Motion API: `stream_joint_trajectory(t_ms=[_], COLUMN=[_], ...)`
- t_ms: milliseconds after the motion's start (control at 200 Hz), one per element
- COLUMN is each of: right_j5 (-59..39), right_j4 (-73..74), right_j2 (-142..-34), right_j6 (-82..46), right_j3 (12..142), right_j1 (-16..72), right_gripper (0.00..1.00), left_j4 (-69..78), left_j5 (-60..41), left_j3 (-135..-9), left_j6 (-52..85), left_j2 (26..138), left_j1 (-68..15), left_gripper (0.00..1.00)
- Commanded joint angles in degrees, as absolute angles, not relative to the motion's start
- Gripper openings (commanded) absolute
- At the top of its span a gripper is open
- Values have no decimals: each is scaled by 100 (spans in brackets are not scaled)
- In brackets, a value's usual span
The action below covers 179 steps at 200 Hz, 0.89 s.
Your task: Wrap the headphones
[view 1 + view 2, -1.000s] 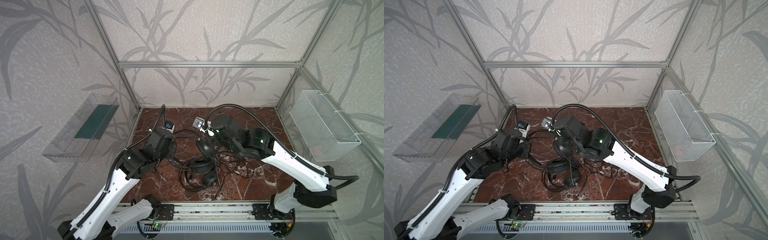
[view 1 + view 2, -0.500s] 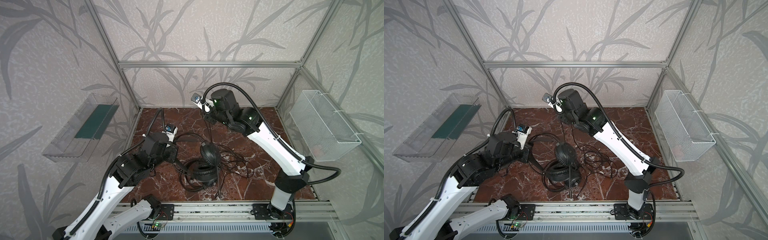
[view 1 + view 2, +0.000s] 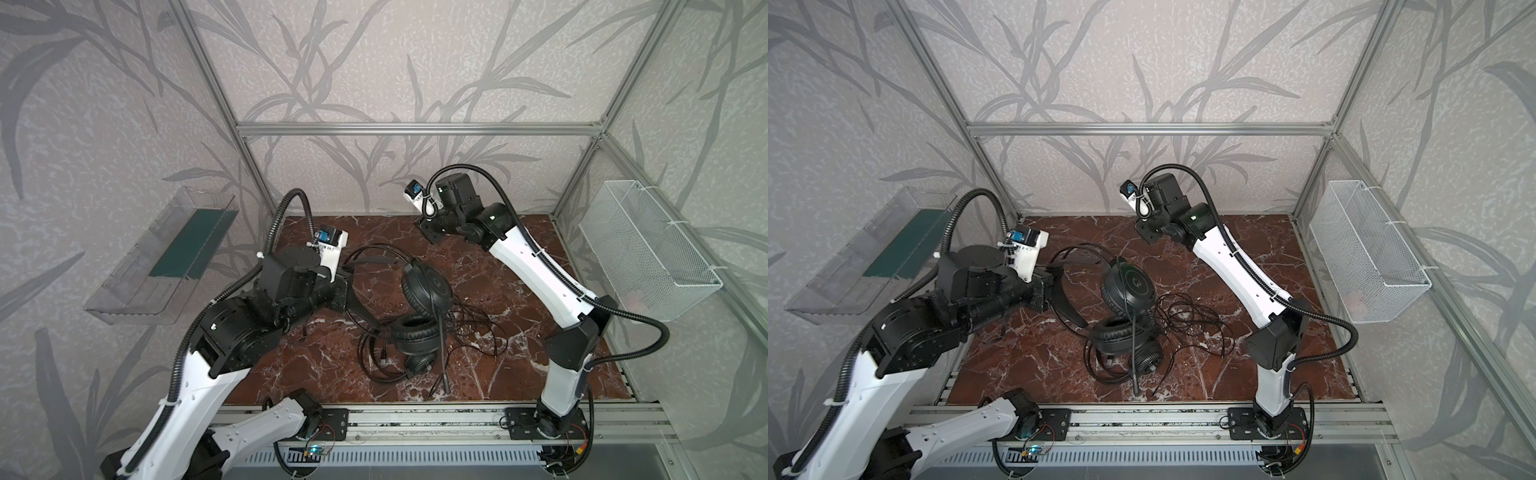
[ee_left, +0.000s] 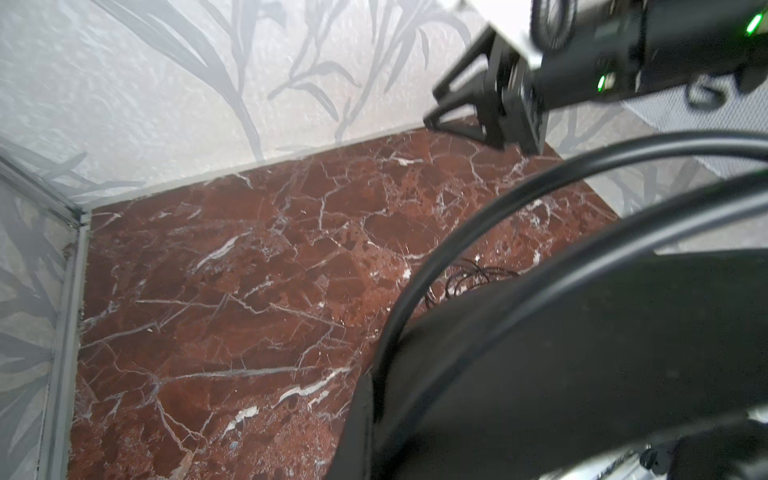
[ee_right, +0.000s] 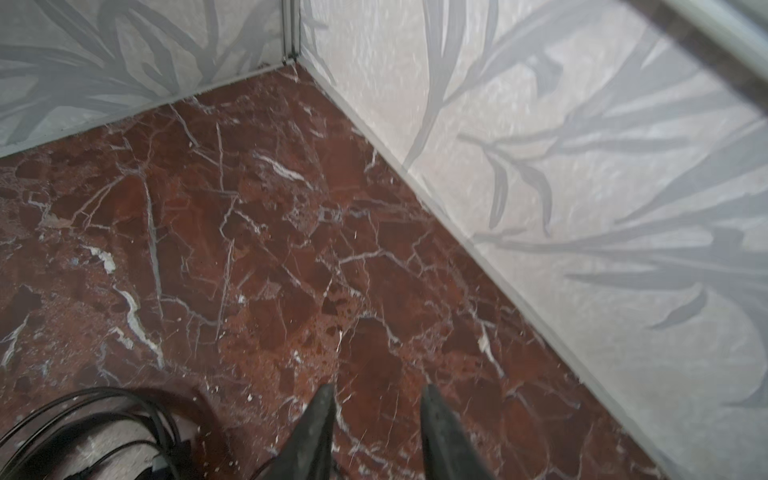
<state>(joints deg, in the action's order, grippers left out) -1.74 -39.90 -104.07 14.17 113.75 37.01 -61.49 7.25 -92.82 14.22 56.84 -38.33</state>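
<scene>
One black headset is lying in the middle of the marble surface (image 3: 519, 266) and another is held up above it, their thin cables (image 3: 473, 328) sprawling loosely to the right. The left arm (image 3: 232, 328) is reaching in raised and level, the left jaws clamping shut on one headset's headband (image 3: 360, 306), seemingly propping its earcup (image 3: 426, 286) upright so cable can be wound around it. The right arm (image 3: 536, 270) is stretching high toward the rear wall, the right jaws hanging parted and empty above bare marble, apparently ready to fetch cable.
</scene>
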Motion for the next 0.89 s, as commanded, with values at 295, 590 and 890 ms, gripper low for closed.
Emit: stream_joint_trajectory(t_ms=[295, 590, 890], right_j5=[-2226, -2759, -3068], right_j4=[1473, 4652, 5310], right_j2=[-7770, -7928, -9247], right_j6=[-1420, -1656, -1710], right_j3=[7008, 4844, 5353], right_j1=[2235, 2860, 3365], right_gripper=[58, 58, 57], left_j4=[-6693, -6856, -6907], left_j5=[1209, 8, 43], left_j3=[-11552, -12342, -12941], left_j6=[2483, 3272, 3463], left_j2=[6780, 7469, 7929], left_j1=[-3510, -2345, -2147], left_gripper=[0, 0, 0])
